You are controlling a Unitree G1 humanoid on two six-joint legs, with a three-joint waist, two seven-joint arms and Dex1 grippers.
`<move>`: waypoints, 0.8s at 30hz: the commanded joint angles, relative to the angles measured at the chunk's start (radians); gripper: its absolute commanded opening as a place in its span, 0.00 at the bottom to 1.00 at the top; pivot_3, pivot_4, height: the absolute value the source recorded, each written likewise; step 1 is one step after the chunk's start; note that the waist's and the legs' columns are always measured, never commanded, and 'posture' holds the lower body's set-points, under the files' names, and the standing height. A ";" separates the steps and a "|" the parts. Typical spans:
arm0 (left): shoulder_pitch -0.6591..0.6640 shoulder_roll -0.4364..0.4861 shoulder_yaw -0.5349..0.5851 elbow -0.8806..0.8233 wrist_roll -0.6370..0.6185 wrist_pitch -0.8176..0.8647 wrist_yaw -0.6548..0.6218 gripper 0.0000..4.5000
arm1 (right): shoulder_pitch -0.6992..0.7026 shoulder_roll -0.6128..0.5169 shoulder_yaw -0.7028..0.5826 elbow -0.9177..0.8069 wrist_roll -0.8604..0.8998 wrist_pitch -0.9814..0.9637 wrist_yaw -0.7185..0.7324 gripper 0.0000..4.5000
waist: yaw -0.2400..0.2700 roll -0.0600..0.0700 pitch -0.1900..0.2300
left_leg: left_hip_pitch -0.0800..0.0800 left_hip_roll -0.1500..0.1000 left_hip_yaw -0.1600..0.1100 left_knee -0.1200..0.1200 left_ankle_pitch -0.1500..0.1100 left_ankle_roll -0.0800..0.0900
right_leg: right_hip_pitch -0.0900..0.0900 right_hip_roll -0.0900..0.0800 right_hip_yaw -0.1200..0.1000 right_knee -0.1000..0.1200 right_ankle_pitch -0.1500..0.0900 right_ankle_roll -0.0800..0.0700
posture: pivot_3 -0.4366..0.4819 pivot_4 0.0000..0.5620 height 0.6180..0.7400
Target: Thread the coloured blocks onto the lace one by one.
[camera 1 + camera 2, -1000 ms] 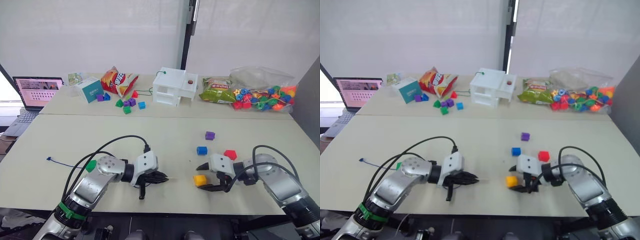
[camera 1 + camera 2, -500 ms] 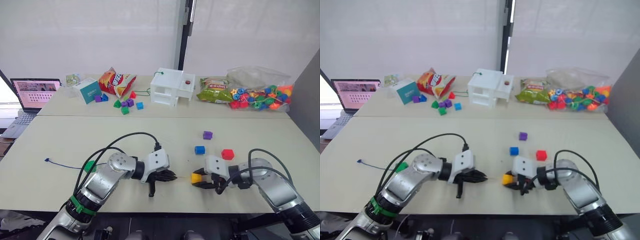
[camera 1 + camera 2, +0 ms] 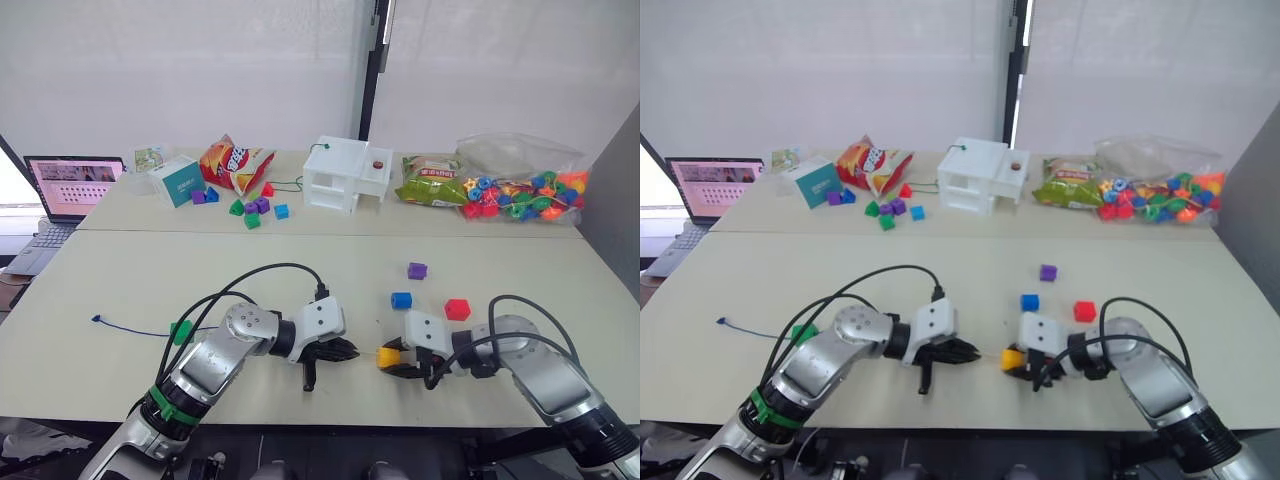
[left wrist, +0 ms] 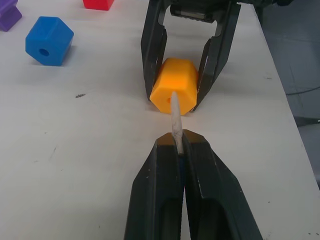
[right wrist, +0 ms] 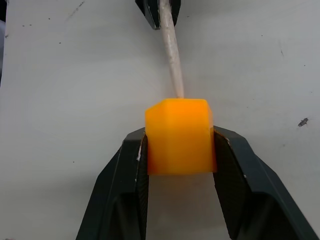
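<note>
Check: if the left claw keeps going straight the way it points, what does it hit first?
Likely the yellow block, held in the right claw directly ahead. The lace's pale tip, pinched in the left claw, already reaches the block's face.

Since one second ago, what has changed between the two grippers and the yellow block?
The right gripper, shut on the yellow block, carried it toward the robot's left. The left gripper, pinching the lace by its pale tip, moved toward the robot's right to meet it, and the tip now touches the block's face. The blue, red and purple blocks stayed put.
</note>
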State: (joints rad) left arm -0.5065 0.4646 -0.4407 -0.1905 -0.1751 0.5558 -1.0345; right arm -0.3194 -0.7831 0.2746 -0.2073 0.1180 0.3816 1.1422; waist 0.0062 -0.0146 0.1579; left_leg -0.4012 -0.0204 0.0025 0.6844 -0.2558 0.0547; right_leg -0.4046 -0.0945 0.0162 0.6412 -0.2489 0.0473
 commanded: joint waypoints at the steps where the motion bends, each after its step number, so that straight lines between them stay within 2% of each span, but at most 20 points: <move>1: -0.030 -0.028 -0.028 -0.013 -0.011 -0.015 -0.022 0.00 | -0.017 0.031 0.042 -0.042 -0.007 0.029 -0.009 0.29 | -0.001 0.000 0.000 | 0.000 0.000 0.000 0.000 0.000 0.000 | 0.000 0.000 0.000 0.000 0.000 0.000 | 0.48 0.27 1.00; 11: -0.038 -0.024 -0.031 -0.002 0.001 -0.018 -0.038 0.00 | -0.010 0.036 0.034 -0.046 -0.016 0.048 -0.011 0.29 | -0.002 0.000 0.000 | 0.000 0.000 0.000 0.000 0.000 0.000 | 0.000 0.000 0.000 0.000 0.000 0.000 | 0.48 0.27 1.00; 24: -0.087 -0.135 -0.096 0.072 0.002 -0.058 -0.083 0.00 | -0.025 0.063 0.070 -0.071 -0.038 0.086 -0.022 0.29 | 0.007 0.000 0.000 | 0.000 -0.001 0.000 0.003 0.000 0.000 | 0.002 0.000 -0.001 0.001 0.000 0.000 | 0.48 0.27 1.00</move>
State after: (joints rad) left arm -0.5629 0.4001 -0.4745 -0.0752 -0.1413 0.5449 -1.0898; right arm -0.3352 -0.7539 0.2971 -0.2474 0.0869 0.4668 1.1381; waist 0.0136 -0.0149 0.1577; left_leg -0.4008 -0.0210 0.0020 0.6879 -0.2559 0.0548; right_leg -0.4021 -0.0949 0.0149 0.6417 -0.2489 0.0475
